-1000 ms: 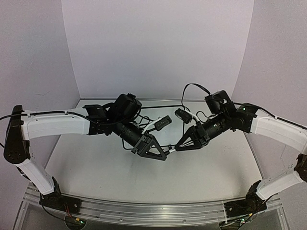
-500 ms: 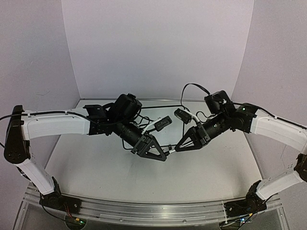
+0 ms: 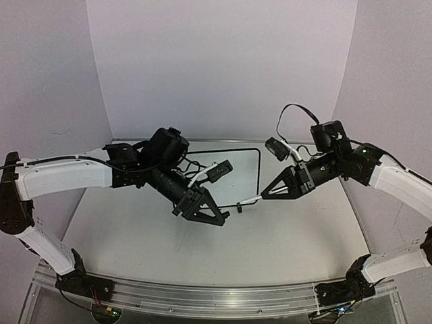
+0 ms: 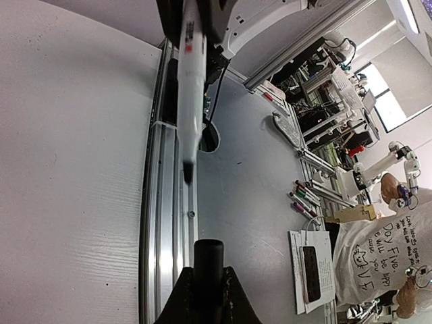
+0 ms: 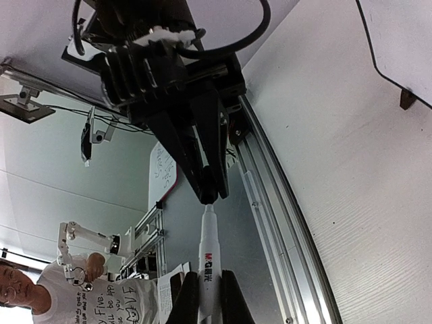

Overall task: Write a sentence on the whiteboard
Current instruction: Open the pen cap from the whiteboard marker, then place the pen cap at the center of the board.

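Right fingers clench the marker; left fingers pinch its cap, already off. Whiteboard stands on the tabletop behind them, seemingly blank, so all the writing is left.

Robotics lab — equipment racks, perhaps another arm

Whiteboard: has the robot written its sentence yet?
Not yet. Done: the cap is off the marker. In hand: left jaws hold the cap, right jaws hold the marker. Left: all the writing; what shows of the whiteboard has no words.
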{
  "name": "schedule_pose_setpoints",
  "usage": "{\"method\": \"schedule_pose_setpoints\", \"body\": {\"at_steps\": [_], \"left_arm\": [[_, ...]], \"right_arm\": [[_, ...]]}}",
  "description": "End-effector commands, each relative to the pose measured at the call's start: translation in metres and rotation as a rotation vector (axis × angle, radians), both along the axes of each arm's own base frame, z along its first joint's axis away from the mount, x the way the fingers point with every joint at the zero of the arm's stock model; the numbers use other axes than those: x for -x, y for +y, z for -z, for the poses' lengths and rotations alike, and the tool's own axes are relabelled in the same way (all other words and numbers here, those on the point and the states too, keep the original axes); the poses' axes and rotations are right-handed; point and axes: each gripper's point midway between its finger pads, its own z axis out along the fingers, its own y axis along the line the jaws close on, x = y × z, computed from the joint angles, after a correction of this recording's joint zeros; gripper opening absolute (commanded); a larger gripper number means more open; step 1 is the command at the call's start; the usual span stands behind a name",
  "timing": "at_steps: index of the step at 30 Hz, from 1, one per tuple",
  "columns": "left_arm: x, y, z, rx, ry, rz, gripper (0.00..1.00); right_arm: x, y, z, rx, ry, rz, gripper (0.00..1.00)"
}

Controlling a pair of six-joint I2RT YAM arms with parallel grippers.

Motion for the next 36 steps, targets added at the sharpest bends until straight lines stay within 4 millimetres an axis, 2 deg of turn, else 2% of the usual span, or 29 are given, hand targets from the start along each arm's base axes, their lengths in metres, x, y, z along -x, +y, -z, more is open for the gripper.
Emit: {"method": "schedule_pose_setpoints", "body": {"at_steps": [1, 8, 12, 14, 18, 21, 24, 30, 36], "left_arm": [[0.006, 0.024, -0.007, -0.006, -0.016, 0.002, 0.0], [-0.001, 0.044, -0.006, -0.025, -0.059, -0.073, 0.0], [-0.025, 0.051, 0.002, -0.014, -0.149, -0.252, 0.0], [-0.041, 0.057, 0.02, -0.04, -0.171, -0.367, 0.0], [-0.078, 0.077, 0.076, -0.201, -0.23, -0.605, 0.0], [-0.087, 0.081, 0.117, -0.305, -0.214, -0.663, 0.0], [-0.087, 0.079, 0.153, -0.374, -0.176, -0.672, 0.0], [-0.09, 0.071, 0.188, -0.406, -0.136, -0.671, 0.01], [-0.09, 0.072, 0.223, -0.527, -0.13, -0.648, 0.09]], "right_arm": [[0.004, -0.01, -0.016, -0.055, -0.025, -0.014, 0.0], [-0.001, -0.018, -0.015, -0.051, -0.029, 0.014, 0.0], [-0.018, -0.02, -0.011, 0.003, -0.085, 0.111, 0.0], [-0.03, -0.023, -0.009, 0.039, -0.121, 0.189, 0.0], [-0.053, -0.035, -0.013, 0.086, -0.197, 0.365, 0.0], [-0.066, -0.048, -0.02, 0.085, -0.259, 0.5, 0.0], [-0.075, -0.062, -0.025, 0.083, -0.308, 0.611, 0.0], [-0.083, -0.072, -0.008, 0.117, -0.312, 0.687, 0.0], [-0.085, -0.073, 0.001, 0.13, -0.31, 0.699, 0.0]]}}
